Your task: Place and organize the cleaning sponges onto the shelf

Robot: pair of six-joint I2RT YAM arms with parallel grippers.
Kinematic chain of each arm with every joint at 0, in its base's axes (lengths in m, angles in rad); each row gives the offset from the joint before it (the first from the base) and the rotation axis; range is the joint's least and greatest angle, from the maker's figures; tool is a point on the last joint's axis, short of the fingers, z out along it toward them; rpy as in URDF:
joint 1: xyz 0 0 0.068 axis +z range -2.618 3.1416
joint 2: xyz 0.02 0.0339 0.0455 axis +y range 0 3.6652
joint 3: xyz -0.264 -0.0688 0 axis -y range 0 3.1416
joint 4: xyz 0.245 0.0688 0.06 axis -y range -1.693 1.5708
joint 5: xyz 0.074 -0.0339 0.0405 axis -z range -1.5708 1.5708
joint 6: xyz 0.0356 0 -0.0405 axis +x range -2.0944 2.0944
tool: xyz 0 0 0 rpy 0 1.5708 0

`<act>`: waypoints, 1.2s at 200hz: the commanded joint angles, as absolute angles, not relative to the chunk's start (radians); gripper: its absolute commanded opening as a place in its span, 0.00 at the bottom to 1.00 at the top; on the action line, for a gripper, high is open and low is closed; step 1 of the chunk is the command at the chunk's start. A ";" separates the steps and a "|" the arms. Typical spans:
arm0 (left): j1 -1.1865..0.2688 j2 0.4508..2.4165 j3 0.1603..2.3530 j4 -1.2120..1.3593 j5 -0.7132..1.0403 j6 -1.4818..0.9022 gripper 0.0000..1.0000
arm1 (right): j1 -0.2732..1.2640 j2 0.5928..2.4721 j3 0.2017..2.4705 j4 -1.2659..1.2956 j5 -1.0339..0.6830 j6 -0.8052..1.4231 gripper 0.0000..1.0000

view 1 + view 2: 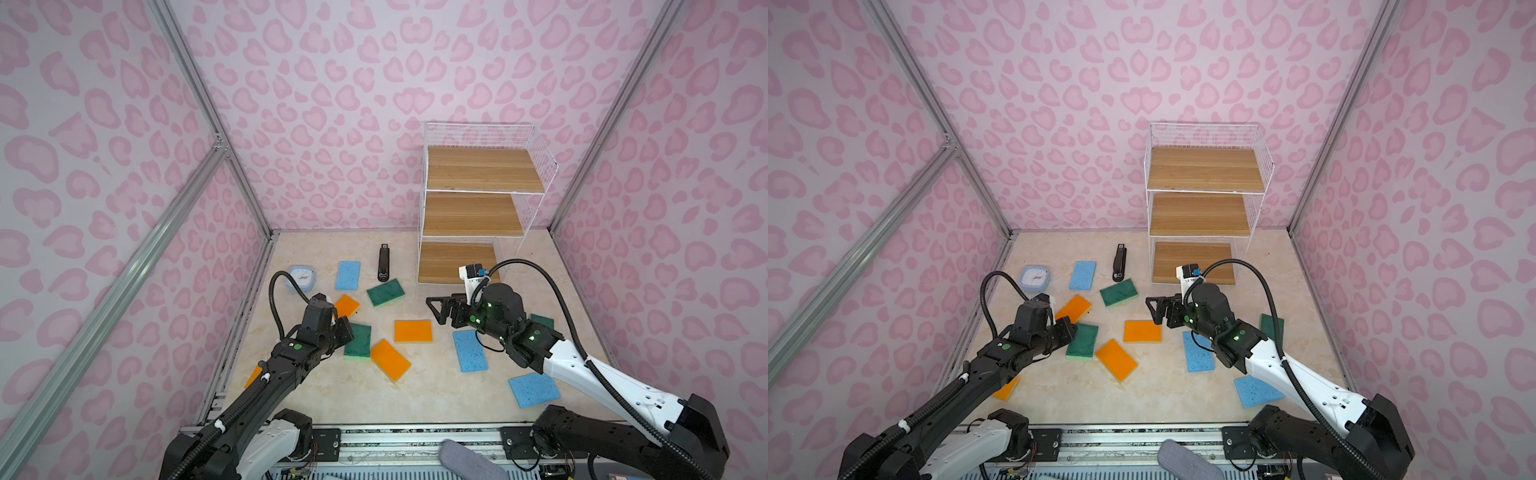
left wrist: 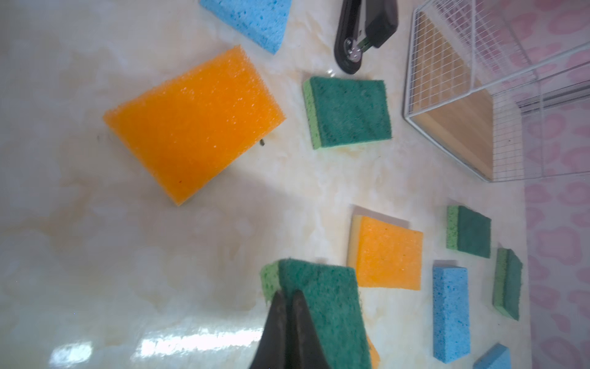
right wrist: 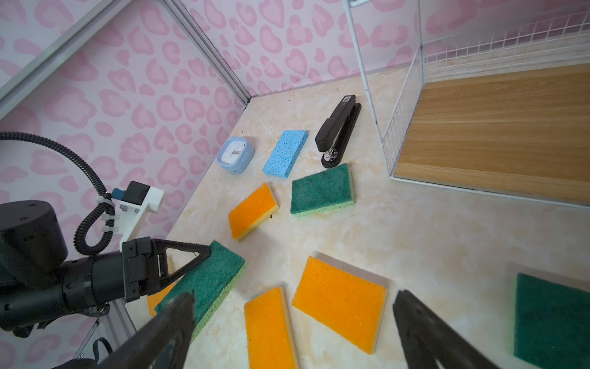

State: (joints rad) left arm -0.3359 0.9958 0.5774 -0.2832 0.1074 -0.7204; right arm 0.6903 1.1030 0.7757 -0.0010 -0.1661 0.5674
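One green sponge point(image 2: 322, 297) in left end effector point(image 2: 289, 292)

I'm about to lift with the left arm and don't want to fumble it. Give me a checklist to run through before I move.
1. Left gripper shut on the green sponge: ok.
2. Grip depth: it pinches one end only, so the sponge may droop: not ok.
3. Nearest orange sponge apart from the held one: ok.
4. Right gripper open, holding nothing: ok.
5. Path to the shelf: right gripper hangs in between, probably: not ok.
6. Shelf bare, nothing on it: ok.
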 commanded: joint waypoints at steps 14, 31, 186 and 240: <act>-0.337 1.045 0.730 -0.258 0.167 -0.734 0.04 | 0.693 1.088 0.823 -0.059 -0.198 0.621 0.96; -0.337 1.103 0.838 -0.242 0.200 -0.753 0.04 | 0.696 1.088 0.860 -0.094 -0.198 0.648 0.93; -0.374 1.490 1.523 -0.255 0.074 -0.965 0.03 | 0.799 1.234 0.989 0.289 -0.166 1.092 0.75; -0.388 1.536 1.555 -0.261 0.035 -0.976 0.03 | 0.783 1.362 1.089 0.393 -0.171 1.134 0.72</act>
State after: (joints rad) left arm -0.3878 1.5192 1.5227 -0.2863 0.0643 -0.9554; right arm 0.7956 1.3266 1.0515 0.2920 -0.1829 1.0954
